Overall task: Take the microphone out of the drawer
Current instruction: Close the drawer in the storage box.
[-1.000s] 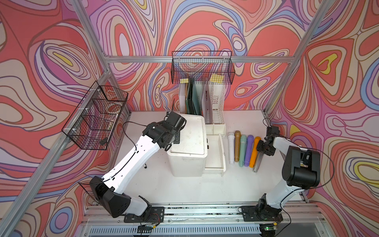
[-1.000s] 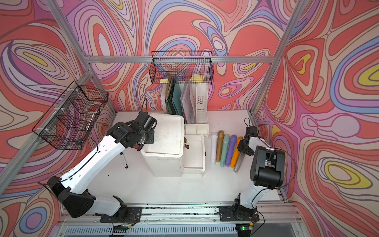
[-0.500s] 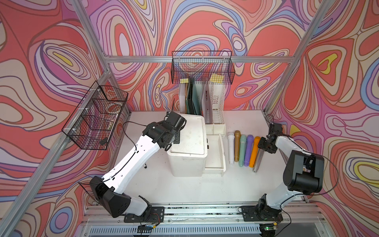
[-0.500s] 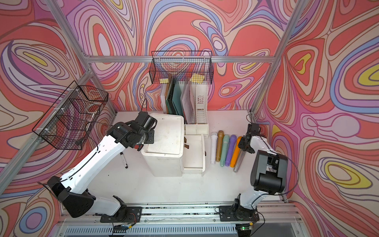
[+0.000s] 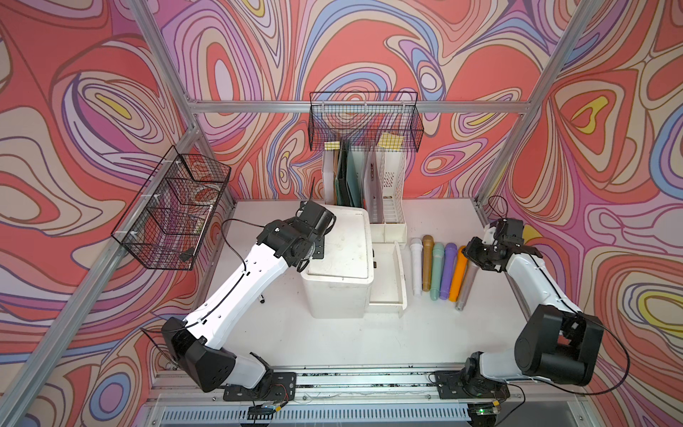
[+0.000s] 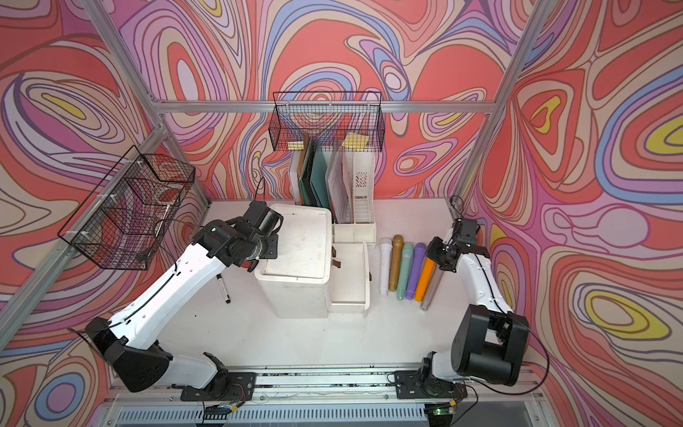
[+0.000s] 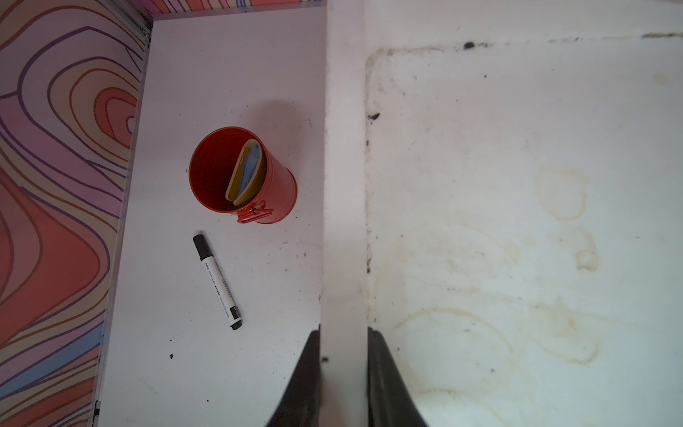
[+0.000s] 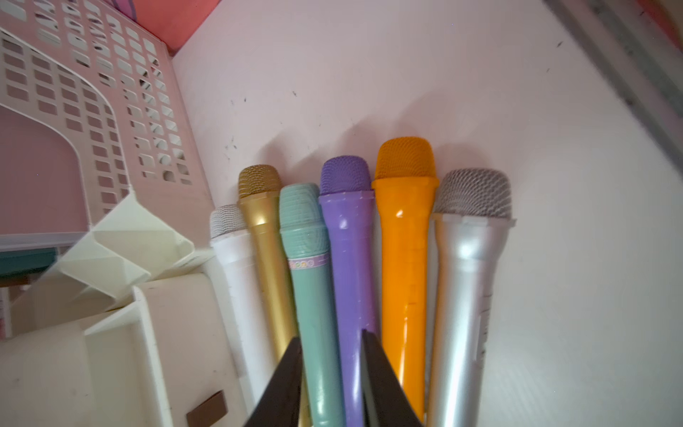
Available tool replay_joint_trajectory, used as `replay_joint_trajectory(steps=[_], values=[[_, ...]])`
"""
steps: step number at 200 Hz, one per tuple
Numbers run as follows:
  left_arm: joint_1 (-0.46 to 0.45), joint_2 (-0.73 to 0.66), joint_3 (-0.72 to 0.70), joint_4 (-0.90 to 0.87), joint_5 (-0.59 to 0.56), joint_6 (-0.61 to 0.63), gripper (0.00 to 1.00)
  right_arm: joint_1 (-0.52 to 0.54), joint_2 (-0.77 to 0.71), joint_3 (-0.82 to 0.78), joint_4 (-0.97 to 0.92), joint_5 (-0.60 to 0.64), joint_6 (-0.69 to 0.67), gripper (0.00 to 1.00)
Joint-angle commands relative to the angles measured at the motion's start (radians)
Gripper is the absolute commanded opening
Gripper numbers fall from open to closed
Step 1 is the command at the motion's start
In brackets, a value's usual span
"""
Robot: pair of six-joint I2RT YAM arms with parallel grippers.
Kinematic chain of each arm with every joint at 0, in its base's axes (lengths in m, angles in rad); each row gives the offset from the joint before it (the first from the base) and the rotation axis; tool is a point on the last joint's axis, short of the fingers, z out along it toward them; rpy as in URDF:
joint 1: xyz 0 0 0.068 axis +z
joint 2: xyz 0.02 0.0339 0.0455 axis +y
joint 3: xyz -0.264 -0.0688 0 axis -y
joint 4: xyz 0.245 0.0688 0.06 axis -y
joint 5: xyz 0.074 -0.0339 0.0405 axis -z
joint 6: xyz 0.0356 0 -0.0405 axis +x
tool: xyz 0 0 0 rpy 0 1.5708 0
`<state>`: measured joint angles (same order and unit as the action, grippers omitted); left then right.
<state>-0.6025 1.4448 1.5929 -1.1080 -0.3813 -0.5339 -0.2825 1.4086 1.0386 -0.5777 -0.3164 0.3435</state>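
Left hand (image 7: 343,331) first: its fingers are clamped on the raised rim of the white drawer unit (image 5: 343,255), one on each side of the rim. Just past them on the bench (image 5: 369,344), toward its left edge, I can see a red cup (image 7: 242,173) and a black-capped marker (image 7: 217,281) lying beside it.

Right hand (image 8: 330,336) now: the fingers stand a narrow gap apart and I see nothing gripped between them. It hangs over a row of microphones (image 5: 438,270); through the gap I get the teal and purple handles.

The row lies flat on the bench, handles side by side, between the pulled-out drawer (image 5: 384,273) and the right edge. The silver microphone (image 5: 466,284) is outermost, beside the orange one, out of the drawer. At the far edge stands a white file holder (image 5: 384,192).
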Motion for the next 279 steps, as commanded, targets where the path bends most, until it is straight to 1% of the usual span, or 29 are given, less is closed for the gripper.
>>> replay_joint_trajectory(steps=[1, 11, 28, 79, 106, 188, 279], values=[[-0.01, 0.026, -0.028, -0.051, -0.048, 0.089, 0.0, 0.013, -0.03, -0.051, 0.035, -0.149, 0.053, 0.13], [-0.01, 0.027, -0.028, -0.048, -0.049, 0.091, 0.0, 0.03, -0.04, -0.072, 0.047, -0.164, 0.064, 0.07], [-0.009, 0.029, -0.028, -0.045, -0.046, 0.094, 0.0, 0.069, -0.044, -0.109, 0.064, -0.176, 0.08, 0.0], [-0.01, 0.038, -0.02, -0.047, -0.041, 0.099, 0.0, 0.242, -0.013, -0.171, 0.146, -0.164, 0.15, 0.0], [-0.01, 0.039, -0.016, -0.048, -0.039, 0.1, 0.0, 0.311, 0.021, -0.178, 0.193, -0.152, 0.186, 0.0], [-0.01, 0.035, -0.009, -0.059, -0.036, 0.097, 0.0, 0.427, 0.145, -0.158, 0.266, -0.141, 0.238, 0.0], [-0.009, 0.035, -0.009, -0.069, -0.031, 0.092, 0.0, 0.575, 0.22, -0.141, 0.373, -0.163, 0.311, 0.0]])
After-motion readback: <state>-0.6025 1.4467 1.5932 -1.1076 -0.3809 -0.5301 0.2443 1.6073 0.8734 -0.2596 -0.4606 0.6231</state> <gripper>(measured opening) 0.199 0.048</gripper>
